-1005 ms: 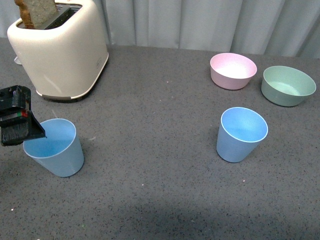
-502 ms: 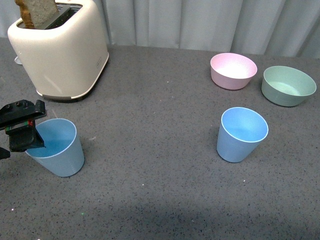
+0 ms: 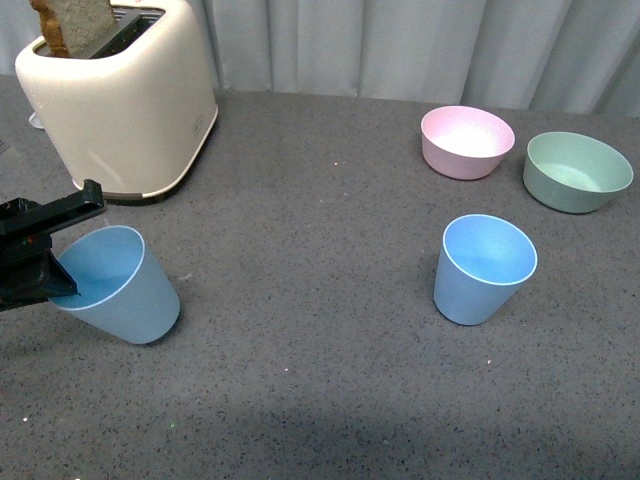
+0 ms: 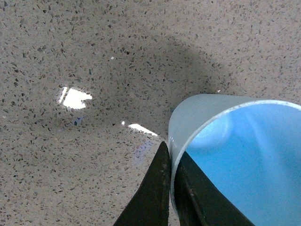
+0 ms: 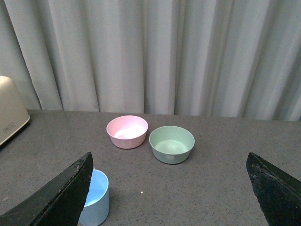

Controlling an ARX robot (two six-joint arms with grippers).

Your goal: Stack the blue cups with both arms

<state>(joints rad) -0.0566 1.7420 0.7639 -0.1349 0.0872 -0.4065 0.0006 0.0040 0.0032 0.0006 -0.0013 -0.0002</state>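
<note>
Dark grey speckled tabletop fills the scene, with a pale pleated curtain hanging behind its far edge.

At the near left, the left gripper is pinched on the rim of the left blue cup. The left wrist view shows one black finger outside the cup wall and the other inside it, with only the thin wall between them. This cup is tilted, its rim leaning left toward the gripper and its base further right. I cannot tell whether the base touches the table.

The right blue cup stands upright and alone at the near right, well apart from the left cup and touched by nothing.

The right gripper appears only in its own wrist view. Its two black fingers are spread wide with nothing between them, and it looks over the right blue cup and both bowls.

Further back on the right, a pink bowl and a green bowl sit just beside each other, the green one further right. At the far left stands a cream toaster with a slice of bread sticking up from one slot.
</note>
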